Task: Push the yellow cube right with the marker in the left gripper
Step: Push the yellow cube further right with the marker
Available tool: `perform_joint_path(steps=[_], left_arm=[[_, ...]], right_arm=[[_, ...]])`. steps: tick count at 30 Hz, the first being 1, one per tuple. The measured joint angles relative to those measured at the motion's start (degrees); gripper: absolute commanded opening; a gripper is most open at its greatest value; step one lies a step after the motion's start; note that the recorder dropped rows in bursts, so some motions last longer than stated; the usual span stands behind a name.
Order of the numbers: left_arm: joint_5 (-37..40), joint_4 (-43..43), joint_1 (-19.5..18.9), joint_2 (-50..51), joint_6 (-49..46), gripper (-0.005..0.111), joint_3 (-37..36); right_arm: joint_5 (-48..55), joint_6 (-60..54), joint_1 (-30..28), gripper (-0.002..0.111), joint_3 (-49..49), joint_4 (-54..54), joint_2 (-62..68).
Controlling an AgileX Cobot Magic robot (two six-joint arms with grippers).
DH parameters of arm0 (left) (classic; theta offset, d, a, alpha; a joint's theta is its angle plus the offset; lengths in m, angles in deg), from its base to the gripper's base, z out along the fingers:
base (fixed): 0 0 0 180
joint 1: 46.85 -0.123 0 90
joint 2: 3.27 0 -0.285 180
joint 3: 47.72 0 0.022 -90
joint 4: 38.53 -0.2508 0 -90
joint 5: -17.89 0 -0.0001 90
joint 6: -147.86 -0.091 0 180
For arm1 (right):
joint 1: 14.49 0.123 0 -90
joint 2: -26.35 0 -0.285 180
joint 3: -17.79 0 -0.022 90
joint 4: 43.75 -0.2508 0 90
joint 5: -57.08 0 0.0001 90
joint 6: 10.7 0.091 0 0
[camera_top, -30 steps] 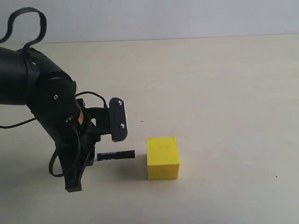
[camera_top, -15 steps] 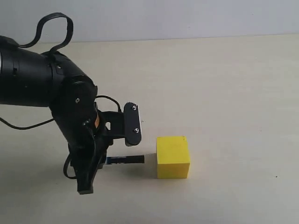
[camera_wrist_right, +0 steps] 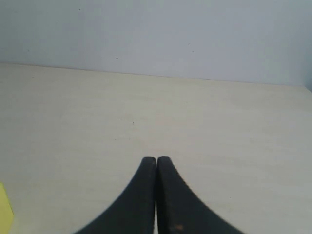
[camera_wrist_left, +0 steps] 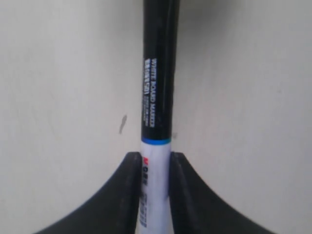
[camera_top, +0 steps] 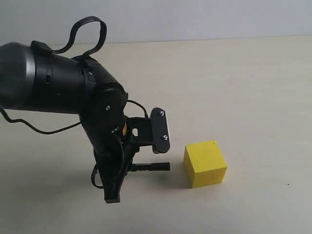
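The yellow cube (camera_top: pixel 205 164) sits on the pale table, turned slightly. My left gripper (camera_top: pixel 134 166) is just left of it, low over the table, shut on the marker (camera_top: pixel 152 166). The marker lies level with its black cap pointing right at the cube's left face, and a small gap shows between the tip and the cube. In the left wrist view the fingers (camera_wrist_left: pixel 130 185) clamp the marker's white barrel (camera_wrist_left: pixel 155 175); the cube is out of that view. My right gripper (camera_wrist_right: pixel 156 160) is shut and empty, with a sliver of the yellow cube (camera_wrist_right: pixel 4 210) at the frame edge.
The pale tabletop (camera_top: pixel 253 87) stretches right of and behind the cube up to a light wall (camera_top: pixel 195 17). The bulky black left arm (camera_top: pixel 53 87) with looped cables fills the left side. The right arm does not show in the exterior view.
The left arm has moved right with the marker. The yellow cube has slid right and turned slightly. The right gripper's earlier state is not shown.
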Motion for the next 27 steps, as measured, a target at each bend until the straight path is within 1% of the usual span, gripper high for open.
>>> perform_joint_path(steps=[3,5,7,9,13,22,25,27], left_arm=[[0.9,-0.5,-1.4,0.9,1.1,0.0,0.0],[-0.6,-0.4,-1.5,1.4,1.4,0.0,0.0],[-3.1,0.4,-0.4,1.8,1.4,0.0,0.0],[-5.8,1.1,1.5,2.2,1.4,0.0,0.8],[-7.9,1.7,4.1,3.0,1.3,0.0,3.2],[-5.0,0.7,2.4,3.1,2.9,0.0,3.4],[-6.8,0.6,3.8,3.5,3.1,0.0,3.7],[-7.2,0.7,5.7,4.4,3.2,0.0,5.4]], right_arm=[[0.0,0.0,0.0,0.0,0.0,0.0,0.0],[0.0,0.0,0.0,0.0,0.0,0.0,0.0],[0.0,0.0,0.0,0.0,0.0,0.0,0.0],[0.0,0.0,0.0,0.0,0.0,0.0,0.0],[0.0,0.0,0.0,0.0,0.0,0.0,0.0],[0.0,0.0,0.0,0.0,0.0,0.0,0.0],[0.0,0.0,0.0,0.0,0.0,0.0,0.0],[0.0,0.0,0.0,0.0,0.0,0.0,0.0]])
